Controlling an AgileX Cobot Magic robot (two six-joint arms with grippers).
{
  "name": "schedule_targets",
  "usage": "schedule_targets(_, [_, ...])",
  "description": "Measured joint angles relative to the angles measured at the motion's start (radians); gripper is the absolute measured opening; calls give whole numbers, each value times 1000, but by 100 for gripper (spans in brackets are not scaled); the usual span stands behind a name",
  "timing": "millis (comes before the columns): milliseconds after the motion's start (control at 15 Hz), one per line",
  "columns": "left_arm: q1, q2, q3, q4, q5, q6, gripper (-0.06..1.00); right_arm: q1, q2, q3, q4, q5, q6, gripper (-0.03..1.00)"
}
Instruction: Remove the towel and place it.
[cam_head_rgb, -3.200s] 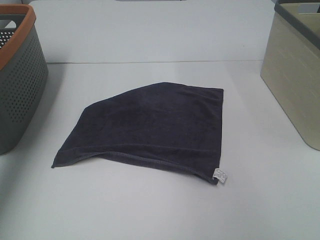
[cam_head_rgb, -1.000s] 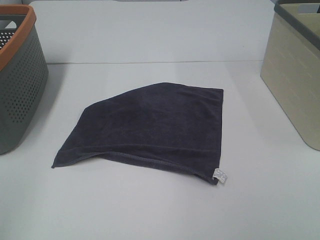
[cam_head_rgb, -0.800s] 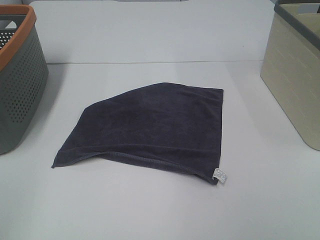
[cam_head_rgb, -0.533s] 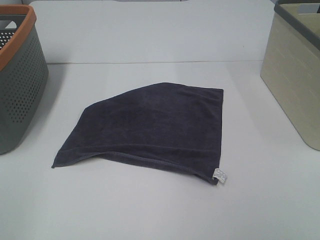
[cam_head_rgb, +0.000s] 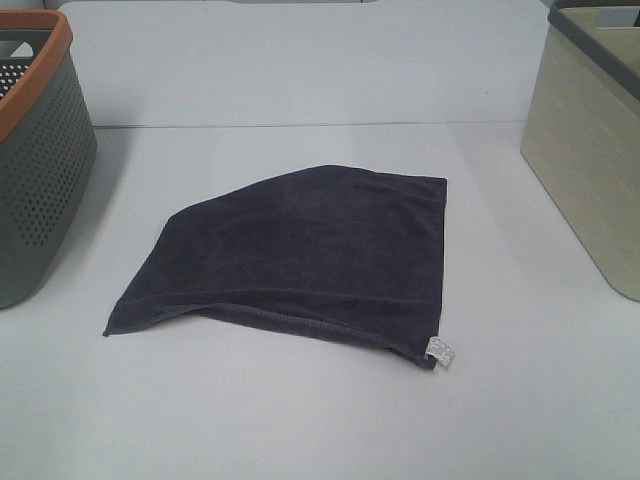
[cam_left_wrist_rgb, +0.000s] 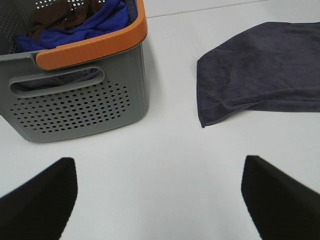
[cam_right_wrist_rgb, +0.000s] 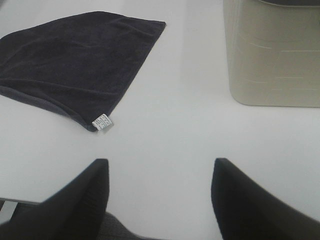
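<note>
Towel (cam_head_rgb: 300, 255) beyond both open hands.

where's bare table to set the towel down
Bare strips lie between the towel and the grey basket, between the towel and the beige bin, and along the near edge. The grey basket already holds clothes.

Dark charcoal-navy towel (cam_head_rgb: 305, 255), small white tag (cam_head_rgb: 439, 351) at one corner. Plain white bench (cam_head_rgb: 300, 420). Grey basket (cam_head_rgb: 35, 180) dotted with perforations, orange rim; blue and brown cloth (cam_left_wrist_rgb: 85, 17) inside. Pale beige basket (cam_head_rgb: 590, 170), faint horizontal ribbing, dark grey rim. Black hands (cam_left_wrist_rgb: 160, 195) (cam_right_wrist_rgb: 160, 195).
</note>
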Motion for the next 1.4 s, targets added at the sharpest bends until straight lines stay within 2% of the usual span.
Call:
schedule_targets(267, [0, 0, 0, -3, -1, -4, 84, 0, 0, 0, -4, 0, 0, 61])
schedule_targets(533, [40, 0, 0, -7, -3, -12, 84, 0, 0, 0, -19, 0, 0, 61])
schedule_targets(1400, [41, 0, 0, -7, -4, -12, 84, 0, 0, 0, -22, 0, 0, 61])
